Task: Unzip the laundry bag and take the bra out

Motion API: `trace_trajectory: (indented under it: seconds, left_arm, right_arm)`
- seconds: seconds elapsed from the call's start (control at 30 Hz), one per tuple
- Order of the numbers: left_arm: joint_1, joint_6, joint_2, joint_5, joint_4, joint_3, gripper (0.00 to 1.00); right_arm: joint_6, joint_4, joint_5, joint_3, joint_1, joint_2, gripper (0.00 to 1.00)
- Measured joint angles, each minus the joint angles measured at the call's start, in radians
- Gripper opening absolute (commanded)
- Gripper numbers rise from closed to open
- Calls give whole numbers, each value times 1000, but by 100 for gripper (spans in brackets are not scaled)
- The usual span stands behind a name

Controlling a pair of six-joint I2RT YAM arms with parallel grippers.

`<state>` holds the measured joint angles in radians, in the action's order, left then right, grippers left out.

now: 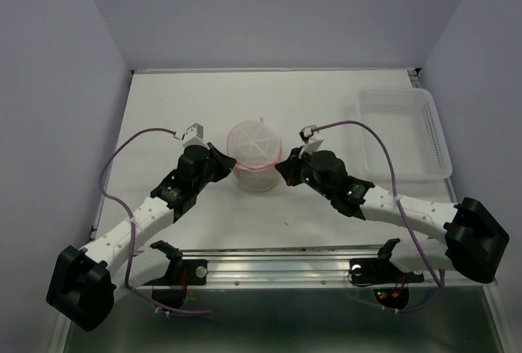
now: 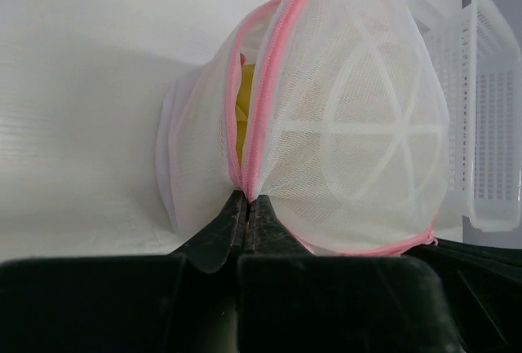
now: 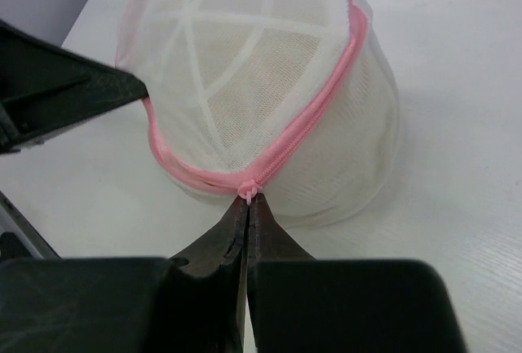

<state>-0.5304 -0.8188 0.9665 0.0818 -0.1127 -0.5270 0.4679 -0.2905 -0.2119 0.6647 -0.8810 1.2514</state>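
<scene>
On counter [image 1: 163, 108]: bag [image 1: 254, 156] — left fingers [image 2: 217, 239] pinch its parted zipper seam [image 2: 254, 125], right fingers [image 3: 214, 243] clamp the pull [image 3: 247, 193].

Robotics lab test cell.
Shown by plain pale lilac partition walls [image 1: 277, 11] boxing in a flat white surface [image 1: 163, 100], silver aluminium mounting rail [image 1: 277, 265], looping purple cables [image 1: 105, 175].

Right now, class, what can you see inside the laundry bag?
Through the parted zipper of the laundry bag, a yellow patch shows; through the mesh, a pale cream mass. Mesh and ribs blur its full shape.
</scene>
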Motion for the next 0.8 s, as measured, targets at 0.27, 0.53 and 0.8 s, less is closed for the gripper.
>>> trace_trajectory:
  seconds: [0.27, 0.53, 0.8]
  left_arm:
    - [35, 80, 142, -31, 33, -190, 90]
    - [4, 16, 24, -49, 22, -168, 97]
    - [-163, -84, 61, -12, 15, -85, 86]
  right_arm:
    - [5, 1, 94, 2, 7, 79, 1]
    - [57, -18, 116, 5, 10, 106, 1]
    - [105, -61, 126, 27, 3, 191, 1]
